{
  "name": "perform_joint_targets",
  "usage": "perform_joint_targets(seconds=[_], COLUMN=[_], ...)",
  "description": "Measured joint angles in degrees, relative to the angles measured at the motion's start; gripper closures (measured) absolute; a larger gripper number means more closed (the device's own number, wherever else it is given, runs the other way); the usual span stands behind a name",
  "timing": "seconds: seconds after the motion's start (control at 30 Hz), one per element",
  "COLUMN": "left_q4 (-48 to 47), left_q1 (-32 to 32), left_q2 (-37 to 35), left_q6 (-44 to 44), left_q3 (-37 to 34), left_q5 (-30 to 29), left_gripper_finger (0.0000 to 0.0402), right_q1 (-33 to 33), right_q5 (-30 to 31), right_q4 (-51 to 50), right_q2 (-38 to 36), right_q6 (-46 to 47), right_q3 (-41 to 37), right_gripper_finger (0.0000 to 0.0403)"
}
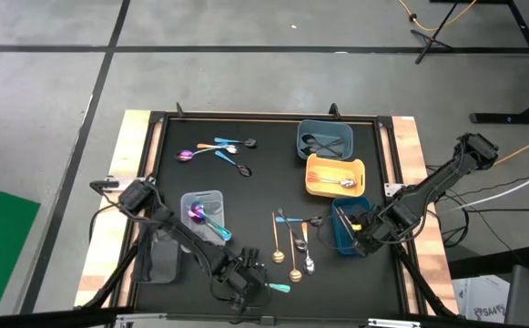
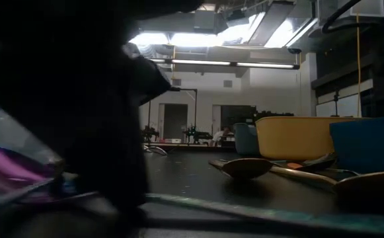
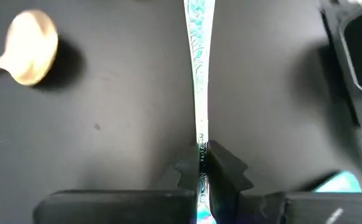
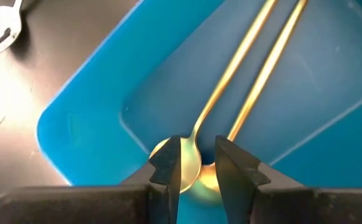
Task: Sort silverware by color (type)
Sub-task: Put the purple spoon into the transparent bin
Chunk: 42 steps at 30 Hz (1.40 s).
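Left wrist view: the left gripper (image 3: 204, 163) is clamping a teal spoon (image 3: 197, 68) by its handle near the table's (image 1: 264, 173) front edge. The right gripper (image 4: 197, 163) is hovering, fingers apart, over gold spoons (image 4: 243, 62) in the blue tray (image 4: 87, 118).

We count at least four trays: the yellow tray (image 1: 334, 167), a grey-blue tray (image 1: 302, 138) just beside it, a blue tray (image 1: 340, 235) on its other side, and a clear tray (image 1: 211, 197) well to its left.

The yellow tray holds one silver spoon (image 1: 346, 183). The blue tray holds two gold spoons (image 4: 246, 53). The grey-blue tray holds black spoons (image 1: 323, 141) that we cannot count. The clear tray holds one purple spoon (image 1: 196, 214) and one blue spoon (image 1: 217, 231).

Between the yellow and clear trays lie about six loose spoons (image 1: 295, 246). Far left of the yellow tray lie about five more spoons (image 1: 220, 150). One lone teal spoon (image 1: 279, 287) is in the left gripper.
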Motion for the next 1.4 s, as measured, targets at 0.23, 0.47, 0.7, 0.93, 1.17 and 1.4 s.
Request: perform_joint_targets(seconds=[0.23, 0.47, 0.7, 0.93, 1.17, 1.4], left_q4=[5.55, 11.52, 16.69, 24.27, 28.76, 31.49], left_q1=[2.25, 4.45, 5.18, 5.14, 5.01, 4.97], left_q2=[0.15, 0.15, 0.12, 0.04, -0.05, -0.07], left_q6=[3.68, 6.04, 9.04, 12.69, 13.25, 14.41], left_q3=[-0.09, -0.09, -0.09, -0.07, -0.07, -0.04], left_q5=[-2.18, -3.06, -9.38, -16.60, -22.10, -26.85], left_gripper_finger=[0.0386, 0.0386, 0.0386, 0.0386, 0.0386, 0.0386], right_q1=[0.00, 0.01, 0.00, -0.01, -0.02, 0.00], right_q5=[-2.04, -2.05, -2.05, -2.05, -2.05, -2.05], right_q4=[-0.02, -0.02, -0.02, -0.02, -0.02, -0.02], right_q2=[0.00, 0.00, 0.00, 0.00, 0.00, 0.00], right_q6=[-0.01, -0.03, -0.05, -0.07, -0.07, -0.07], right_q3=[0.03, 0.08, 0.12, 0.12, 0.12, 0.12], right_gripper_finger=[0.0317, 0.0317, 0.0317, 0.0317, 0.0317, 0.0317])
